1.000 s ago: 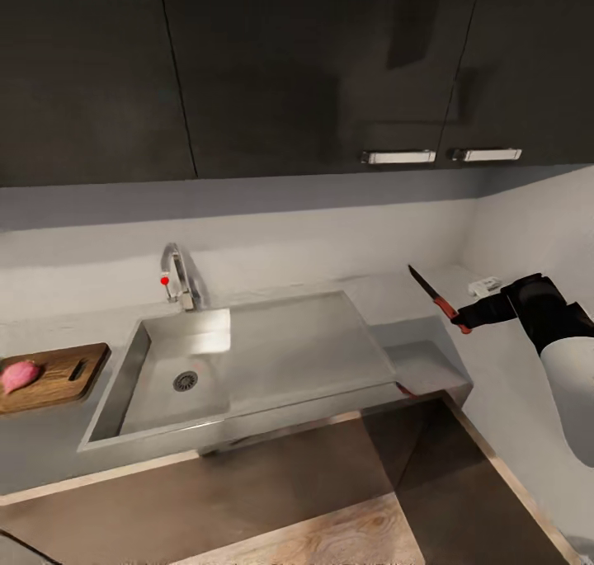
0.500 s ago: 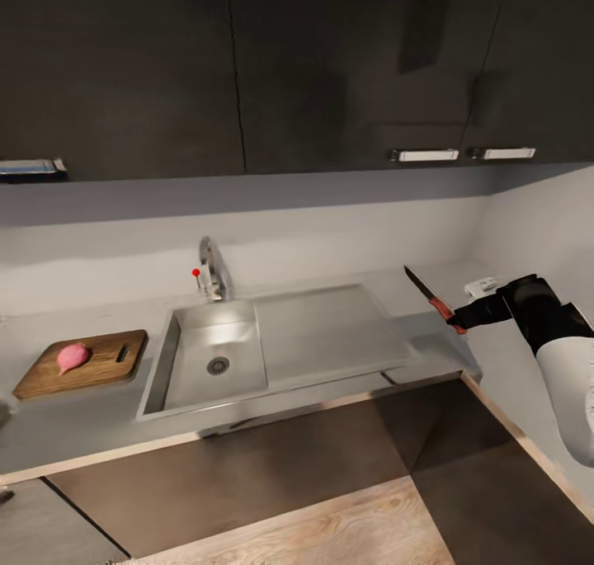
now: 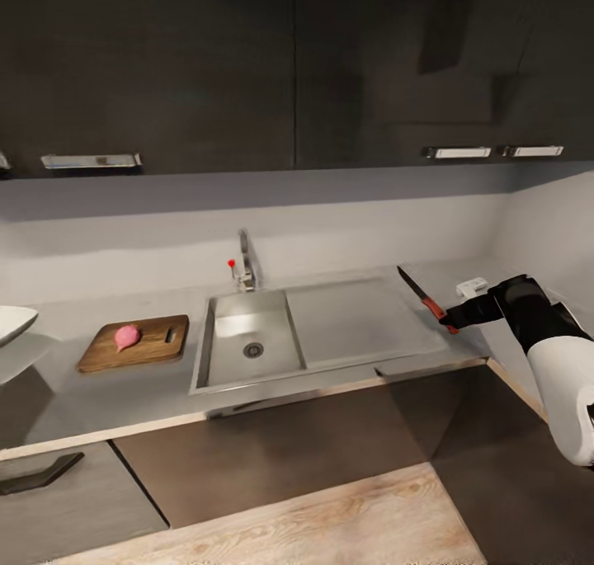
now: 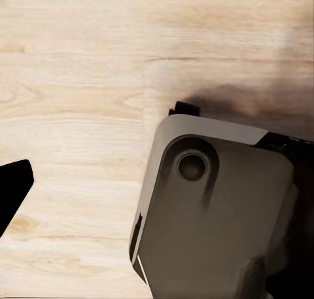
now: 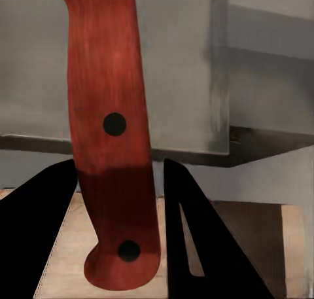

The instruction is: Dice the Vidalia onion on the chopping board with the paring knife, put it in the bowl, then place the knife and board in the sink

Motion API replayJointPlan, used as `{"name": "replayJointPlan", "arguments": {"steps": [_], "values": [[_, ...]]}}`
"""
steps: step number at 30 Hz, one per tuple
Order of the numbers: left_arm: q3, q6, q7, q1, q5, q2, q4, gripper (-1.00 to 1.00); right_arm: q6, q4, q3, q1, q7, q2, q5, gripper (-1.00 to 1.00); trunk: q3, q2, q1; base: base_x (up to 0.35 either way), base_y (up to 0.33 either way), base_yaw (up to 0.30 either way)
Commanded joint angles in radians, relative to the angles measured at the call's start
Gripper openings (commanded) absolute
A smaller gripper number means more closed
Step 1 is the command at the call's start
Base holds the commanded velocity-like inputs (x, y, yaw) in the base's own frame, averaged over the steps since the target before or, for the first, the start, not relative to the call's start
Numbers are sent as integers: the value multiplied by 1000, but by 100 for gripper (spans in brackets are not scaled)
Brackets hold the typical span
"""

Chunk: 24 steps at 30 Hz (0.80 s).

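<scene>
Glossy black wall cabinets (image 3: 247,70) span the top of the head view, carrying three pale bar handles, above a grey backsplash (image 3: 247,235) and the grey countertop (image 3: 124,392). One sink (image 3: 247,346) sits mid-counter, its drainboard (image 3: 359,322) on the right and a chrome tap (image 3: 245,264) with a red knob behind the basin. One chopping board (image 3: 136,342) lies on the countertop just left of the sink, apart from it, and one Vidalia onion (image 3: 126,336) rests on the board's left half. A white bowl (image 3: 12,324) shows partly at the frame's left edge, well apart from the board. The right gripper (image 3: 458,317) hangs over the counter's right end, pinching the paring knife (image 3: 425,301) by its reddish handle, the dark blade pointing up and toward the drainboard. A small white object (image 3: 472,286) lies on the counter behind the gripper. Nothing stands between the knife and the board except the sink. Light wooden floor (image 3: 330,524) lies below the dark cabinet fronts.

Left wrist view: wooden floor (image 4: 72,83) and part of the robot's grey body (image 4: 216,220); one dark fingertip (image 4: 12,188) enters at the edge, so whether the left gripper is spread or pressed together cannot be told.

Right wrist view: two black fingers (image 5: 190,240) clamp the red, three-riveted handle of the paring knife (image 5: 114,135)
</scene>
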Motion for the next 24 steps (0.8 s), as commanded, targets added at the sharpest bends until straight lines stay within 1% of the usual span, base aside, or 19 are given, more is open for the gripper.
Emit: {"name": "replayJointPlan", "arguments": {"steps": [1, 10, 14, 18, 24], "values": [[-8, -5, 0, -2, 5, -1, 3, 100, 3, -1, -5, -1, 9, 1, 11, -100, -3, -2, 0, -187, 260, 152], [-8, -5, 0, -2, 5, 0, 4, 100, 2, 1, -5, -1, 10, 1, 10, -100, -4, -2, 0, -185, 260, 38], [-9, -5, -1, -2, 5, 4, 3, 100, 3, 7, -5, -1, 8, 8, 10, -100, -4, -2, 0, -142, 266, 1], [-9, -5, -1, -2, 5, 5, 3, 100, 3, 13, -5, -1, 7, 14, 12, -100, -5, -2, 0, -110, 276, 0], [-9, -5, -1, -2, 5, 6, 4, 100, 3, 15, -5, -1, 8, 16, 11, -100, -5, -2, 0, -45, 292, 0]]}}
